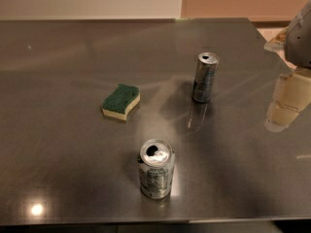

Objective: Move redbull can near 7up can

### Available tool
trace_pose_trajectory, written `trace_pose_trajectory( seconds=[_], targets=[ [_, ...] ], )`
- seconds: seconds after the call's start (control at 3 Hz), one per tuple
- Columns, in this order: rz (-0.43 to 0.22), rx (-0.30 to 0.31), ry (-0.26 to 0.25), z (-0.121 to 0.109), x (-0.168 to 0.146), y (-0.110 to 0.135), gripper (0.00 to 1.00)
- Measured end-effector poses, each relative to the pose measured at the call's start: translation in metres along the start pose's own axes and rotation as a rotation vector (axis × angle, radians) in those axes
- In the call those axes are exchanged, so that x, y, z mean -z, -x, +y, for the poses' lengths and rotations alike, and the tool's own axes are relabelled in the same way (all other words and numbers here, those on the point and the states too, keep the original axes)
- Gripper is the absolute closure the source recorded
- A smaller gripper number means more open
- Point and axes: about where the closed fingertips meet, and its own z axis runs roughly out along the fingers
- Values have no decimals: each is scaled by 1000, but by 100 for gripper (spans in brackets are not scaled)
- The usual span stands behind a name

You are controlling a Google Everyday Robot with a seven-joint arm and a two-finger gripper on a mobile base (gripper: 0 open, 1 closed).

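The redbull can [205, 77] stood upright on the steel table [63, 130], toward the far right of its middle, with its top opened. The 7up can [156, 169] stood upright too, near the front edge and a little to the left, its top rim dented. The two cans were well apart. A green and yellow sponge [121, 101] lay flat to the left of both, between them in depth. The gripper [286, 101] hung at the right edge of the scene, to the right of the redbull can and clear of it; it was fully open.
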Motion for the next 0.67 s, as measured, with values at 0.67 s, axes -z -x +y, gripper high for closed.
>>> trace_pose_trajectory(
  seconds=[0.67],
  targets=[
    [-20, -25, 16, -8, -5, 1, 0]
  ],
)
